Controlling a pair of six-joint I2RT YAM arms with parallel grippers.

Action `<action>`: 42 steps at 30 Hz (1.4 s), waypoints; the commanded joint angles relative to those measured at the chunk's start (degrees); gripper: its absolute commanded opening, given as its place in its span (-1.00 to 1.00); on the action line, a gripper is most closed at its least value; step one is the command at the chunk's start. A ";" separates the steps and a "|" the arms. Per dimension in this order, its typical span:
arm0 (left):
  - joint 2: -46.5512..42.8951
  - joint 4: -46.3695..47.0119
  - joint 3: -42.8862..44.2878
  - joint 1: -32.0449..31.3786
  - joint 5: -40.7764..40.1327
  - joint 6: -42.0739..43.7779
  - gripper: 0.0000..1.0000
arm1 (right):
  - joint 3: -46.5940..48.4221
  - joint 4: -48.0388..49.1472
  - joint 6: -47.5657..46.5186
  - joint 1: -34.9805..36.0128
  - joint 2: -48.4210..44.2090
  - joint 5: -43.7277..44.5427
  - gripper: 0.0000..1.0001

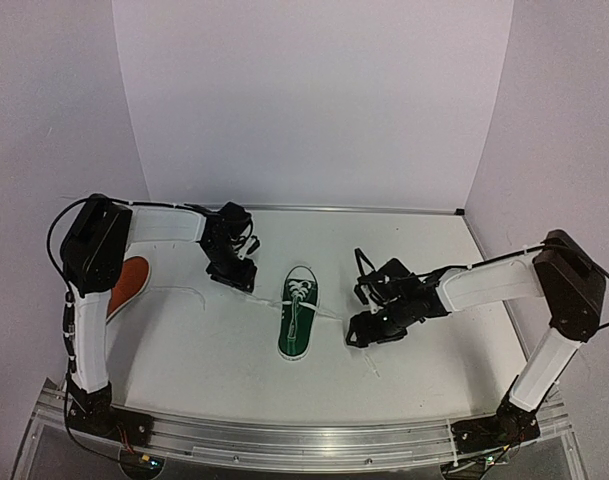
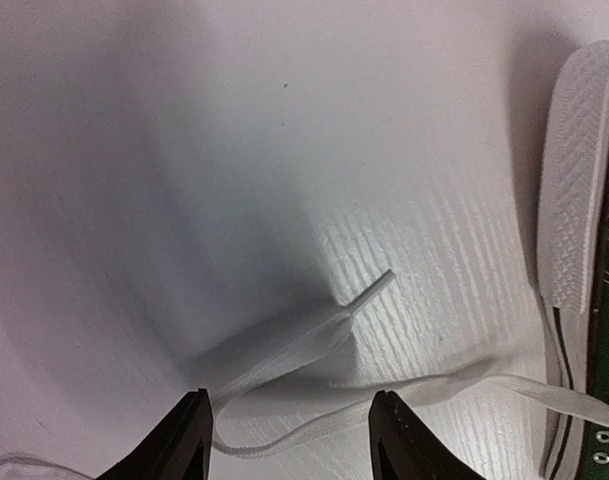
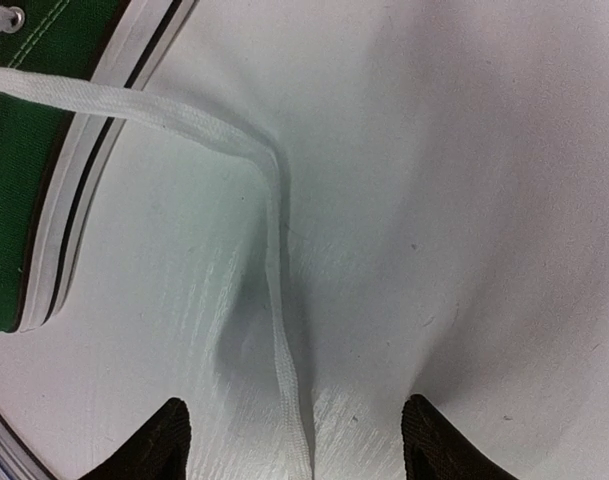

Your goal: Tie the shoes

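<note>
White counter [image 1: 204, 350] carries everything. The dark green shoe [image 1: 298, 318] lies near its middle, toe pointing away from the arm bases, with a white rubber rim all round and white laces crossed over the tongue. The left arm [image 1: 89, 300] rises well to the left of that shoe and bends across toward its toe. The right arm [image 1: 544, 310] stands well to the right of it and reaches in toward its side. The orange-red shoe [image 1: 131, 280] lies well to the left of the green one, partly hidden behind the left arm, so only some canvas and pale rim show.

The left pincer [image 2: 289, 435] hangs low just left of the green shoe's toe, its two black fingers spread apart and gripping nothing. The left-side lace [image 2: 284, 345] lies flat on the counter in the gap between them, its stiff tip angled toward the shoe's ribbed toe rubber. A thinner run of lace crosses from the shoe toward one finger; whether it touches is unclear. The right pincer [image 3: 294, 440] sits just right of the green shoe's side, fingers spread wide and empty. The right-side lace [image 3: 274, 260] leaves an eyelet, bends, and runs down between the fingers, clear of both.
</note>
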 commanded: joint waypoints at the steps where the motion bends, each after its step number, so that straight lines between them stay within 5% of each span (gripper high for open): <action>1: 2.57 0.32 3.38 -0.03 -2.77 1.11 0.10 | 1.09 -0.51 0.66 1.04 2.60 2.66 0.31; 5: 4.52 -1.02 4.42 -0.16 -5.27 1.45 -0.02 | 0.54 -1.29 0.82 1.41 3.25 3.91 0.06; 9: 3.99 -2.31 2.46 -0.70 -6.79 1.42 -0.43 | 1.11 -4.24 0.36 1.63 5.04 7.29 -0.91; 10: 3.61 -2.54 1.65 -0.87 -6.54 1.23 -0.59 | 1.41 -5.04 0.27 1.68 5.51 8.33 -1.00; 14: -0.65 -0.34 -3.70 -1.26 -5.09 -0.43 -1.00 | 2.83 -5.96 -0.03 1.65 5.22 10.41 -1.00; 24: -17.44 2.81 -13.67 -0.59 -8.86 -8.31 -1.00 | 3.57 -8.05 0.86 -0.77 -2.94 15.67 -1.00; 31: -26.50 3.16 -19.28 1.29 -12.95 -14.87 -1.00 | -1.63 -8.73 0.37 -10.75 -16.37 16.66 -1.00; 42: -34.48 7.39 -28.77 10.97 -10.77 -20.12 -1.00 | -2.74 -7.95 -0.69 -13.07 -13.42 16.51 -1.00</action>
